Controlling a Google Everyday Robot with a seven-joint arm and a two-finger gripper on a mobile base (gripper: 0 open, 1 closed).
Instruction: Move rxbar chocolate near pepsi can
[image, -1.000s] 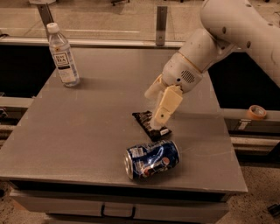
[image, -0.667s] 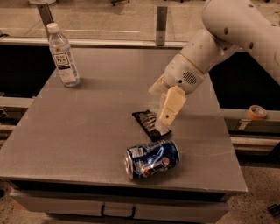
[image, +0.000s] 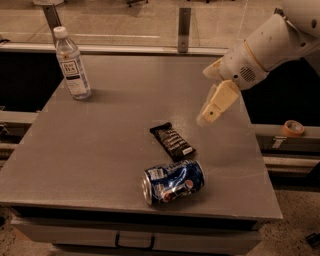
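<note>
Scene: a grey table (image: 100, 150) seen from above and in front, with a white robot arm reaching in from the upper right.
Change, gripper: a second ago the gripper (image: 212, 107) is over the rxbar chocolate (image: 173, 141); now it hangs in the air up and to the right of the bar, well apart from it.
Change, bar: the bar lies in the same spot as a second ago, so the arm leaves without dragging it along.
Rxbar chocolate: it lies flat on the table, black wrapper up, set diagonally, its near end pointing toward the can.
Pepsi can: the pepsi can (image: 173, 181) lies on its side near the front edge of the table, silver end to the left, blue body dented.
Bar and can: the near end of the bar sits just beside the upper side of the can; whether the two touch is not clear.
Meaning for the task: the bar appears to be set down and let go next to the can, so the move looks finished or very nearly so.
Gripper state: it carries nothing and touches nothing; how wide it stands cannot be told from this angle.
Other things: a clear water bottle (image: 73, 64) with a white cap stands upright at the far left corner, well apart from the bar and the can.
</note>
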